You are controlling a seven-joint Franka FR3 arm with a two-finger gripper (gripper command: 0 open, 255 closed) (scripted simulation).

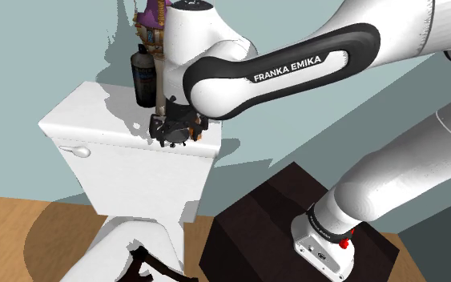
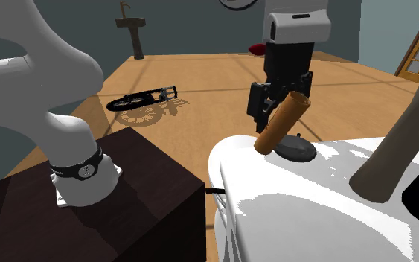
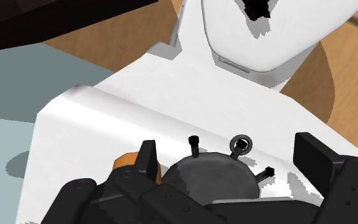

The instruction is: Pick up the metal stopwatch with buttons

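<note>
Grey round metal stopwatch (image 3: 212, 179) with black buttons lies flat on the white toilet tank lid (image 3: 95, 121), right between the all-black gripper's (image 3: 231, 158) spread fingers (image 3: 316, 159), not yet pinched. Closing too high, they could skid off its low rim and knock it off the lid.

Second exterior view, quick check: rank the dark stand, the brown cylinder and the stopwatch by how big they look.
1. dark stand: largest by far, though it is also nearest the camera.
2. brown cylinder.
3. stopwatch: smallest, close beside the cylinder, so that ranking looks fair.
</note>
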